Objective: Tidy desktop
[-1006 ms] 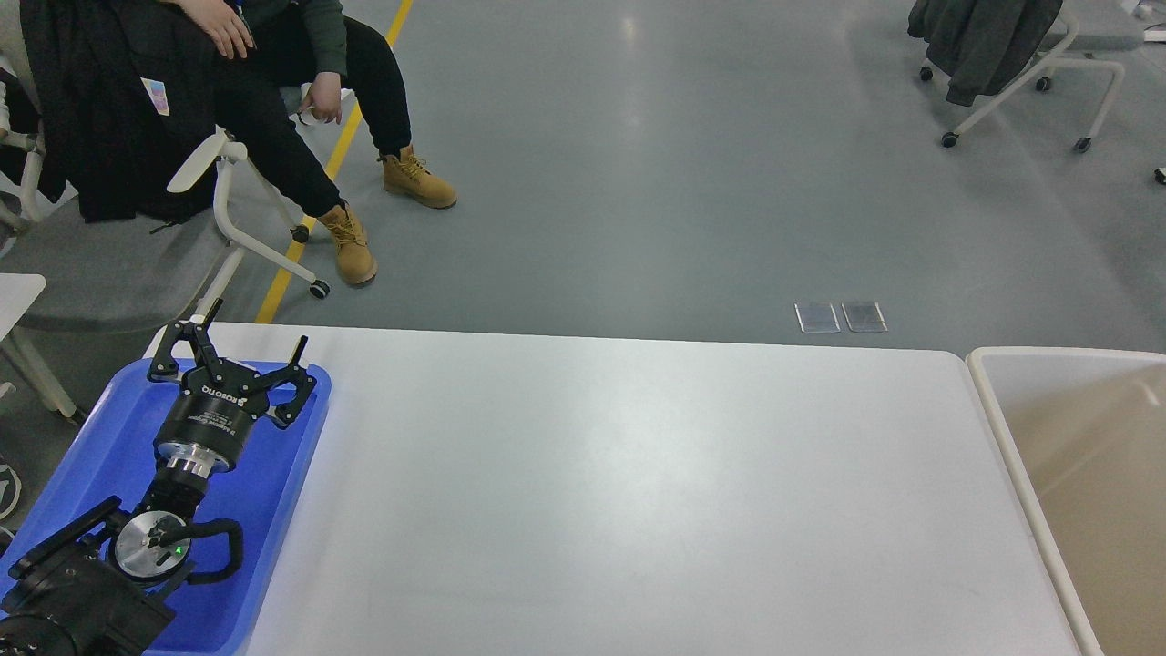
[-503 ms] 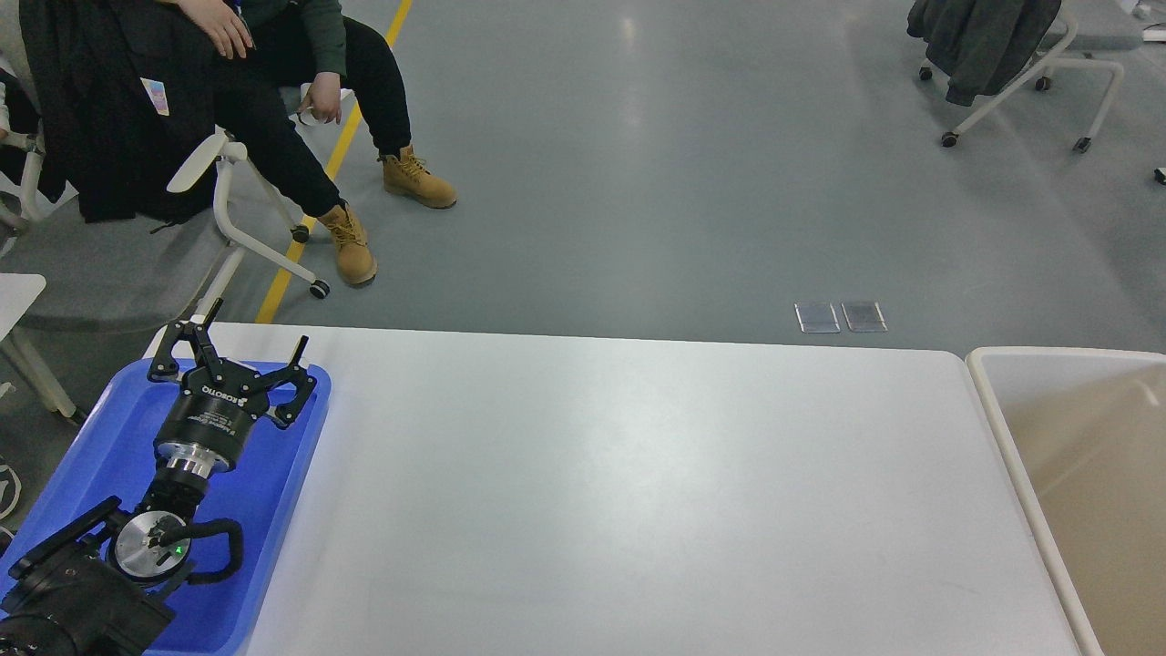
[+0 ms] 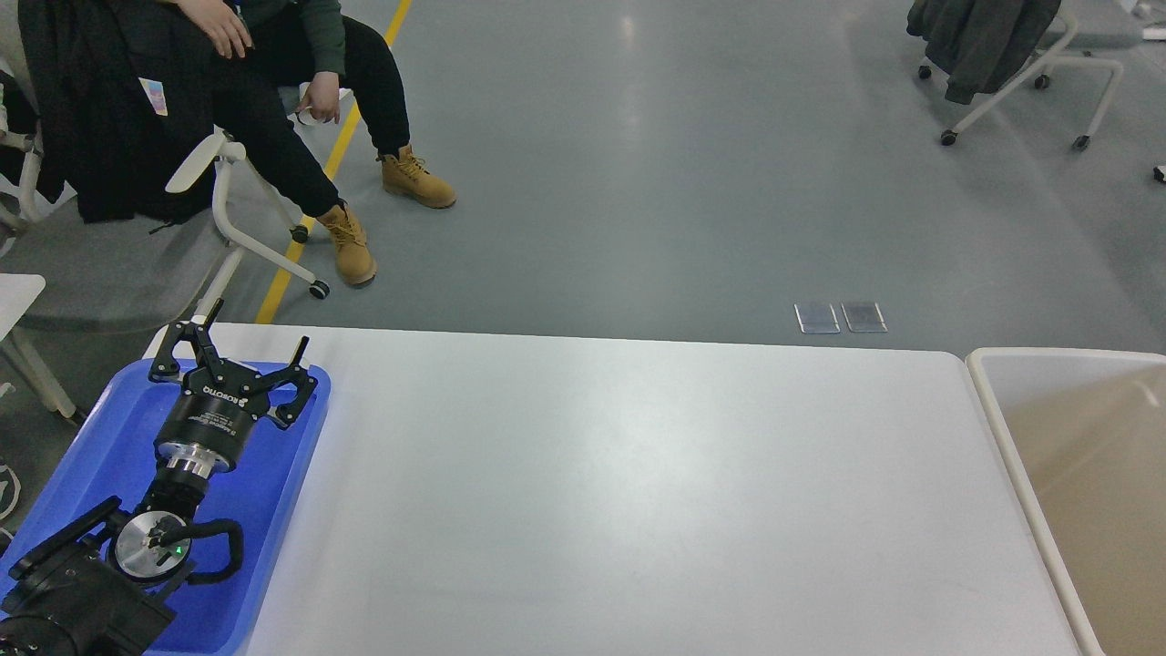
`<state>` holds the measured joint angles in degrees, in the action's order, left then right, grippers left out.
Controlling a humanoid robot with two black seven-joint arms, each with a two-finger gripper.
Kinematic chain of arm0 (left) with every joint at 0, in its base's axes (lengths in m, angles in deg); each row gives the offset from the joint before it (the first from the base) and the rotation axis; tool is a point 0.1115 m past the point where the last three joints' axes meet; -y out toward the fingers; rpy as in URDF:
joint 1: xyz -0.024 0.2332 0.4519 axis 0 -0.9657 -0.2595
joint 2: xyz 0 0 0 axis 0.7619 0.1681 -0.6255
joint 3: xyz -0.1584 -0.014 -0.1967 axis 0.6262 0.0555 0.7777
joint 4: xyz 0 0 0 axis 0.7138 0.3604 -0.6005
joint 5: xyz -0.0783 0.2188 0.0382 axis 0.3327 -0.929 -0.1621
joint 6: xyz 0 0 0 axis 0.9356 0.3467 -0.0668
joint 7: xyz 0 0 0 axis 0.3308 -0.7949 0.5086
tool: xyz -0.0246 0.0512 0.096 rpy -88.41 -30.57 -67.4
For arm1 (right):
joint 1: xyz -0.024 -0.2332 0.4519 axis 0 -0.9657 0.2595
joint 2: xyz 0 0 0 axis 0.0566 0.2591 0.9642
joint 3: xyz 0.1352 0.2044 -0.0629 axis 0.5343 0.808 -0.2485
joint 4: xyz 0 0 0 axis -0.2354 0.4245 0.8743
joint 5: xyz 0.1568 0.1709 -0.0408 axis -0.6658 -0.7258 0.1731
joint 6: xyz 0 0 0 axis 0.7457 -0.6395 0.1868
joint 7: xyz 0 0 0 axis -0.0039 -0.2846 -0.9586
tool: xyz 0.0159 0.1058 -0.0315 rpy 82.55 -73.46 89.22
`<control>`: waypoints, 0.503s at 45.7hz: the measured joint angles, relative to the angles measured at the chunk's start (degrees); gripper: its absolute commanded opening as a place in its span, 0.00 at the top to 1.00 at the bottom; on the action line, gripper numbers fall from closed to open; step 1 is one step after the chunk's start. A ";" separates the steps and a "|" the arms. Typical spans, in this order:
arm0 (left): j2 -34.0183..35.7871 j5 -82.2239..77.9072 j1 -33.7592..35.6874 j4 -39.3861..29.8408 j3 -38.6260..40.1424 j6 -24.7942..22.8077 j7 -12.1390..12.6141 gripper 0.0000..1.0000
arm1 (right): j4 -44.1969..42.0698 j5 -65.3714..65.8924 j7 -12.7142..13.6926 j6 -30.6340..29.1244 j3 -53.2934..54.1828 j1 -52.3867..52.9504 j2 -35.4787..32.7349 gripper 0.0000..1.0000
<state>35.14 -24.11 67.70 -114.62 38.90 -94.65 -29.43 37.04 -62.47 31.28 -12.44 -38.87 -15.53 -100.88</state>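
The desktop (image 3: 638, 483) is a wide white tabletop with rounded corners and fills the lower part of the head view. Nothing loose shows on its bare surface. My left gripper (image 3: 255, 330) is open and empty, its two black fingers spread wide above the far end of a blue plastic tray (image 3: 100, 446) at the table's left edge. The left arm comes in from the lower left over the tray. My right gripper is out of view.
A beige white-rimmed bin (image 3: 1002, 419) stands against the table's right end. A seated person (image 3: 273, 109) on a wheeled chair is beyond the far left corner. Another chair (image 3: 1011, 55) with a jacket is at the far right. Grey floor lies beyond.
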 measured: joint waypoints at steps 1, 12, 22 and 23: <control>0.00 0.00 0.00 0.00 0.00 0.00 0.00 0.01 | 0.91 0.18 0.01 -0.05 -0.01 1.51 -0.43 0.01; -0.01 0.00 0.00 -0.01 0.00 0.00 0.00 0.01 | 10.49 4.03 0.00 -0.93 -1.06 17.03 -2.76 0.01; -0.03 0.00 0.00 -0.01 0.00 0.00 0.00 0.01 | 16.75 9.87 0.00 -3.94 -2.53 29.34 -2.57 0.01; -0.03 0.00 0.00 -0.01 0.00 0.00 0.00 0.01 | 17.10 10.18 -0.01 -4.28 -2.60 30.15 -2.44 0.01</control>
<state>35.11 -24.11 67.70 -114.63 38.90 -94.65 -29.43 54.14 -52.29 31.27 -16.72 -41.47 14.61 -103.31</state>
